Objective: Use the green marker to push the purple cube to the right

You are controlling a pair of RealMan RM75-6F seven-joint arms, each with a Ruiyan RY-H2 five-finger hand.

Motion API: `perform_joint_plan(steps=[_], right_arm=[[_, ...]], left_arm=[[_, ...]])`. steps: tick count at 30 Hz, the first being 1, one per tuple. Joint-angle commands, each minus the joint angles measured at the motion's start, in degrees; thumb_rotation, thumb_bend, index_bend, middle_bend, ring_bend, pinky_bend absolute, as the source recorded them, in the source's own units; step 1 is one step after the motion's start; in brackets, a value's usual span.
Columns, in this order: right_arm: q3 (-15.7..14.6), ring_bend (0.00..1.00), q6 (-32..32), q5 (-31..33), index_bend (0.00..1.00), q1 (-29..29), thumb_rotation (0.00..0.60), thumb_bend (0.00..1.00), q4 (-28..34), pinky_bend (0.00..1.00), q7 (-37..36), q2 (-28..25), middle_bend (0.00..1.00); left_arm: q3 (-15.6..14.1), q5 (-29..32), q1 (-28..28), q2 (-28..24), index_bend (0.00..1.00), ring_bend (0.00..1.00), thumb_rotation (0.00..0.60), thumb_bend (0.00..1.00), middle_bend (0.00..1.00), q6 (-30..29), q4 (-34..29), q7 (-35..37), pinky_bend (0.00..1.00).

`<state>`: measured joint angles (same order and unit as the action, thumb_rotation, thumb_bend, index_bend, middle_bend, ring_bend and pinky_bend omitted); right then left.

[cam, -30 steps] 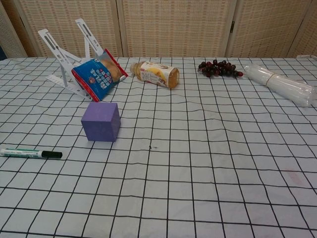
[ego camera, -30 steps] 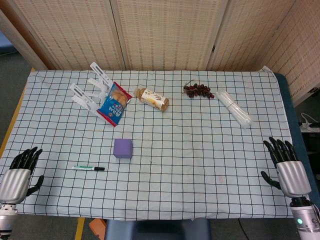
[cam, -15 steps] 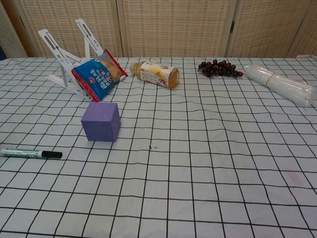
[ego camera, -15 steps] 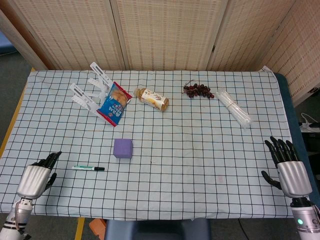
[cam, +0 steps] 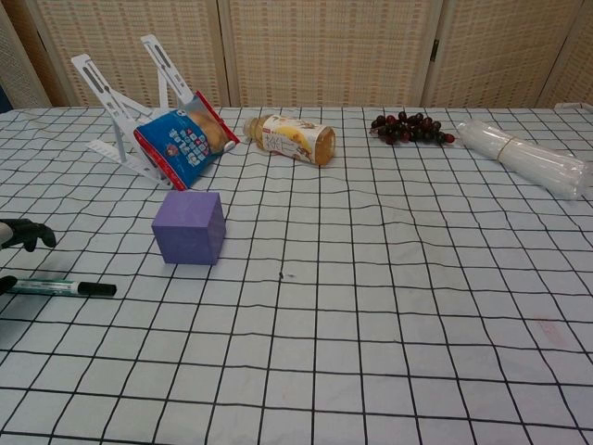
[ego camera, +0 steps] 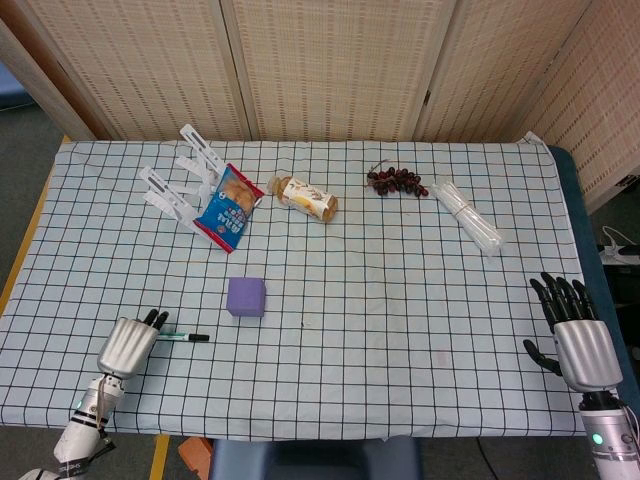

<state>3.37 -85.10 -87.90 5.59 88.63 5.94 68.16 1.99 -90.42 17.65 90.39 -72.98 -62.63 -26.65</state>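
Note:
The purple cube (ego camera: pixel 246 297) (cam: pixel 189 229) stands on the checked cloth, left of centre. The green marker (ego camera: pixel 185 337) (cam: pixel 65 288) lies flat in front of and to the left of it, black cap pointing right. My left hand (ego camera: pixel 128 345) (cam: pixel 20 233) hovers at the marker's left end with its dark fingers over the barrel, holding nothing. In the chest view only its fingertips show, at the left edge. My right hand (ego camera: pixel 582 345) hovers open by the table's right front corner, far from both objects.
Along the far side are a white folding stand (ego camera: pixel 178 178), a blue snack bag (ego camera: pixel 229 205) leaning on it, a lying bottle (ego camera: pixel 305 197), dark grapes (ego camera: pixel 396 181) and a clear plastic bundle (ego camera: pixel 468 217). The table's front edge runs under my left arm.
My left hand has moved right from the table's left front corner to the marker's left end. The marker, the cube and my right hand have stayed put.

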Motion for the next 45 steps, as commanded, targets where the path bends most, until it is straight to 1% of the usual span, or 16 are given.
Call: perform_joint_plan(steps=[1,3,9,18,24,32,36,39,43,45], right_arm=[[0.0,0.00,0.4,0.3,0.00,0.1,0.600,0.14,0.0,0.00,0.3,0.1,0.00],[0.0,0.00,0.6,0.4,0.00,0.2,0.600,0.14,0.0,0.00,0.4,0.1,0.00],[0.0,0.00,0.4,0.4,0.00,0.1,0.600,0.14,0.2,0.00,0.5,0.1,0.00],[-0.2,0.00,1.0,0.5,0.00,0.3,0.600,0.14,0.1,0.00,0.7,0.2,0.00],[-0.4,0.00,0.9,0.2,0.00,0.3,0.600,0.14,0.3,0.00,0.8,0.2,0.00],[-0.5,0.00,0.8,0.1,0.00,0.2,0.600,0.14,0.5,0.00,1.0,0.2,0.00],[-0.5,0.00,1.1,0.3,0.00,0.3,0.600,0.14,0.5,0.00,1.2,0.2,0.00],[-0.5,0.00,1.2,0.3,0.00,0.3,0.600,0.14,0.5,0.00,1.3,0.2,0.00],[-0.5,0.00,1.2,0.4,0.00,0.3,0.600,0.14,0.6,0.00,1.4,0.2,0.00],[-0.5,0.00,1.2,0.4,0.00,0.3,0.600,0.14,0.5,0.00,1.4,0.2,0.00]], left_arm=[[0.1,-0.6,0.8,2.5,0.35,0.76,0.600,0.41,0.38,-1.1,3.2,-0.6,0.97],[-0.2,-1.1,1.1,3.8,0.38,0.76,0.600,0.41,0.39,-1.5,5.2,-1.1,0.97],[-1.4,-1.5,1.6,5.3,0.39,0.76,0.600,0.42,0.40,-0.7,8.0,-1.7,0.97],[-2.5,-1.3,1.3,5.6,0.39,0.76,0.600,0.42,0.41,-0.8,8.2,-1.6,0.97],[-2.6,-0.7,1.4,5.7,0.41,0.76,0.600,0.41,0.44,-0.4,9.1,-1.6,0.97],[-2.7,-0.6,1.7,6.3,0.49,0.76,0.600,0.42,0.51,-0.7,10.8,-1.1,0.97],[-2.9,-0.9,1.8,6.3,0.51,0.76,0.600,0.43,0.52,-1.3,10.9,-0.8,0.97],[-3.0,-1.3,1.9,6.4,0.54,0.76,0.600,0.43,0.55,-1.9,11.0,-0.3,0.97],[-3.0,-1.7,1.9,6.6,0.61,0.77,0.600,0.46,0.61,-2.9,11.7,0.8,0.97],[-3.0,-2.1,2.0,6.8,0.67,0.79,0.600,0.51,0.67,-3.6,12.2,1.5,0.98]])
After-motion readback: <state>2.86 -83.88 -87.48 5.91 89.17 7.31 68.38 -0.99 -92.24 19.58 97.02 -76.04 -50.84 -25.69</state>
